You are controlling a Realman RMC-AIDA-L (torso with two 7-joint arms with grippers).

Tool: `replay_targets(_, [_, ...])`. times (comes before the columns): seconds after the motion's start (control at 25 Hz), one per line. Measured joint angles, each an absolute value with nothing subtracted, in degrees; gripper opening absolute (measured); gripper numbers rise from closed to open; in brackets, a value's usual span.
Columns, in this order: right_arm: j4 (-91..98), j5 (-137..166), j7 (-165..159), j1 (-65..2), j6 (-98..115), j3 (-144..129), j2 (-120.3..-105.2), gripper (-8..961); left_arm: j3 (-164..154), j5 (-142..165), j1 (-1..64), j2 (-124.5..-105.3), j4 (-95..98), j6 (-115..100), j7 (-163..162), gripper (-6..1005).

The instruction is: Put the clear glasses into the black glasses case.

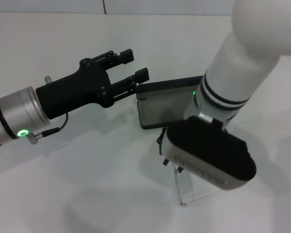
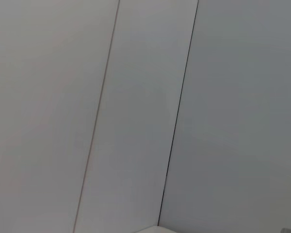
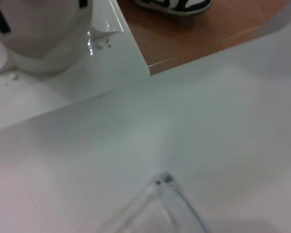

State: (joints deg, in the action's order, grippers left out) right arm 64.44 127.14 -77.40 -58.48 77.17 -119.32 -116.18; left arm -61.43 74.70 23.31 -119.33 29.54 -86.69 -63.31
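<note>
Left gripper (image 1: 136,65) hovers at the open black glasses case (image 1: 160,104), jaws parted, empty. Right jaws are mostly hidden. The clear glasses (image 1: 180,187) lie on the bench (image 1: 87,194) beneath the right arm; approaching blind, you may knock them aside.

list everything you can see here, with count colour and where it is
black oblong hinged glasses case: one, black with grey lining, open on the white table, between the two arms, partly hidden by the right arm
clear transparent plastic glasses: one, colourless, only a thin arm and part of the frame show below the right wrist; also in the right wrist view
white table: one, white, under everything
brown floor: beyond the table edge, right wrist view
black and white shoe: one, on that floor
left gripper: one, black, fingers apart, beside the case's lid edge, empty
right gripper: one, mostly hidden under its white and black wrist, above the glasses
</note>
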Motion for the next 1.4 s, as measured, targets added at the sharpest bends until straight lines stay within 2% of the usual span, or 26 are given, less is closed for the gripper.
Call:
replay_targets(0.2, [66.06,126.51,-76.48,-55.14,83.73,-108.41,-116.18,369,-61.43,74.72,23.55,-119.19,29.86,-86.65,-63.29,644])
replay_targets(0.28, [67.57,126.13,-75.59,-52.99,87.44,-101.24,-116.12,160,-61.43,74.72,23.81,-119.18,29.90,-86.66,-63.28,644])
replay_targets(0.52, [72.09,121.66,-71.43,-42.10,92.51,-79.38,-115.73,85,-61.43,74.57,24.03,-119.17,30.01,-87.04,-63.28,643])
replay_targets(0.8, [68.73,102.59,-70.80,-27.18,89.39,-60.50,-115.93,74,-61.43,74.20,25.34,-118.97,30.22,-87.41,-63.32,642])
replay_targets(0.92, [63.41,94.76,-73.23,-24.76,86.06,-58.18,-115.64,70,-61.44,74.18,26.35,-118.70,30.23,-87.45,-63.57,642])
replay_targets(1.04, [54.67,89.84,-76.94,-25.78,83.67,-54.69,-115.10,65,-61.44,74.18,27.50,-118.59,30.23,-87.48,-63.58,641])
replay_targets(1.16, [44.39,89.84,-82.82,-29.42,84.50,-51.38,-112.89,61,-61.44,74.17,28.58,-118.77,30.23,-88.01,-62.98,641])
replay_targets(1.28, [34.02,92.32,-90.50,-34.55,84.81,-51.83,-108.98,54,-61.47,74.18,29.62,-119.00,30.24,-89.30,-62.14,641])
replay_targets(1.4, [25.97,97.05,-94.57,-39.51,85.81,-52.08,-106.55,48,-61.63,74.17,30.70,-119.36,30.15,-90.92,-60.92,640])
